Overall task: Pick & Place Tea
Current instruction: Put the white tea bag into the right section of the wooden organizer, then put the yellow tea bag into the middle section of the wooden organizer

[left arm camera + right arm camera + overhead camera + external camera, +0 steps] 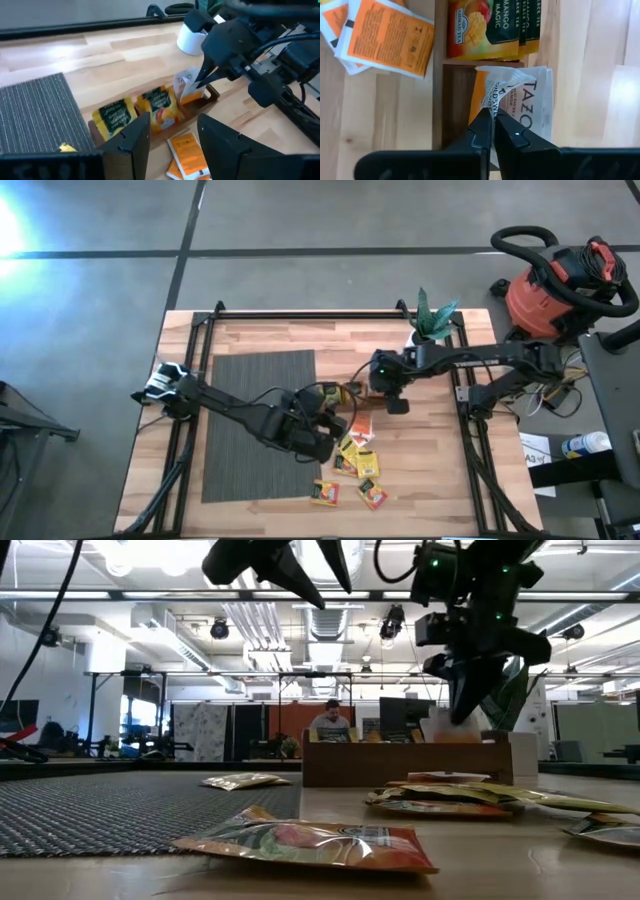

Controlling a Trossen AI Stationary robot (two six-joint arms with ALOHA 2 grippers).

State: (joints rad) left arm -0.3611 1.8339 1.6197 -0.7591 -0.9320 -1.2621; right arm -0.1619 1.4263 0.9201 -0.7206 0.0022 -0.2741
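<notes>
The brown wooden tray [212, 94] lies near the table's middle, and yellow mango sachets [159, 106] stand in it. My right gripper [493, 112] points down into the tray's right end, shut on a white-and-orange sachet [532, 107]. My left gripper [174, 125] hovers open just on the near-left of the tray [352, 393] and touches nothing. Orange sachets [385, 37] lie flat on the wood beside the tray. More sachets [357, 457] are scattered toward the near edge. My right gripper pinches the white-and-orange sachet by its crumpled upper edge [496, 84] between the two fingertips [481, 125]. It comes from above, pointing down. The sachet stands on edge, its lower part inside the tray's end compartment [457, 102].
A dark striped mat [262, 420] covers the table's left half, with one sachet [240, 780] lying on it. A potted plant in a white pot [428, 330] stands at the far edge behind the tray. Two sachets [325, 493] lie near the near edge. A person sits far behind the table [330, 720].
</notes>
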